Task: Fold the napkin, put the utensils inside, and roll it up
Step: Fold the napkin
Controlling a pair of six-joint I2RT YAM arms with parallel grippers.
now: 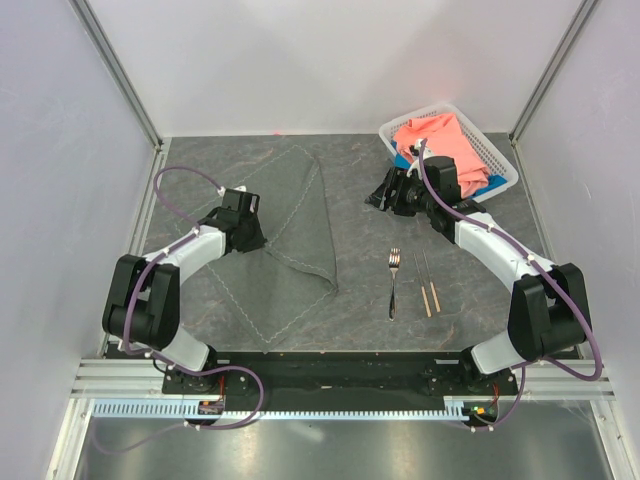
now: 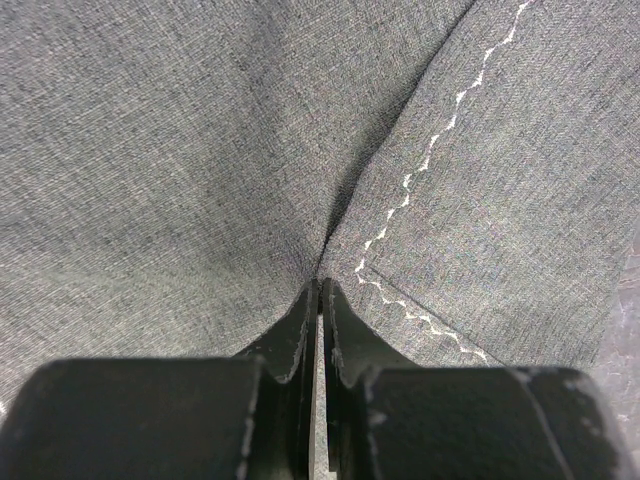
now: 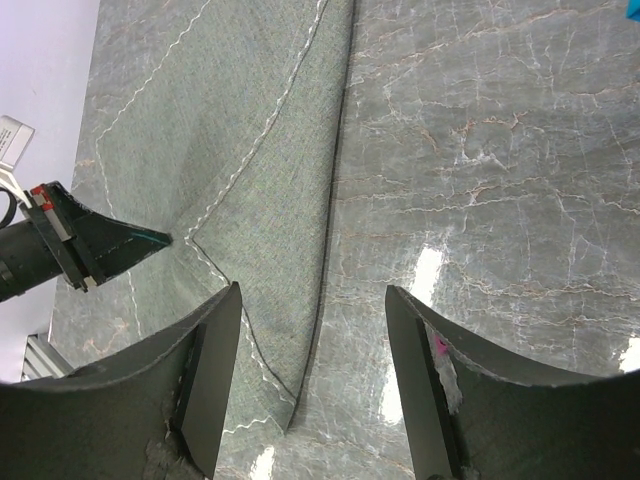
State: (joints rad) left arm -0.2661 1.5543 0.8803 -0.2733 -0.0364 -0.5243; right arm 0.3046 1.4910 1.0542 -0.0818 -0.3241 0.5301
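left claw (image 2: 320, 288) pinching napkin (image 2: 190, 150), right claw (image 3: 312, 295) spread

The thin dark grey woven cloth napkin (image 1: 285, 235) is a mottled heather grey, with a pale zigzag stitch line along its hem. The stone-look table (image 1: 360, 200) is nearly the same dark grey, marbled with thin whitish veins. Right of centre, the small metal fork (image 1: 393, 280) is shiny silver. The thin wooden chopsticks (image 1: 428, 300) are pale tan, darker at their far ends. At the far right corner, a white latticed plastic basket (image 1: 503, 160) holds a salmon-pink cloth (image 1: 440, 138) and a blue cloth (image 1: 495, 183).
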